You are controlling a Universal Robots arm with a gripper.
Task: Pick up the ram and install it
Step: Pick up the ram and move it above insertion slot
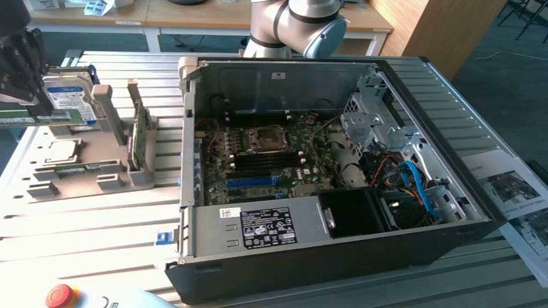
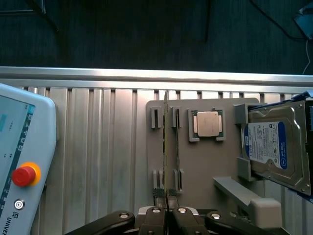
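while in one gripper (image 2: 167,201), one ram (image 2: 167,142)

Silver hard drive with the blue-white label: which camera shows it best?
The wrist view: the silver hard drive with its blue-white label shows face-on, nearly whole. The exterior view shows it upright, farther off, at that view's left.

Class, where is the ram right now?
The ram is gripped edge-on by the gripper, over the grey holder tray at the exterior view's left, beside the CPU and near the hard drive.
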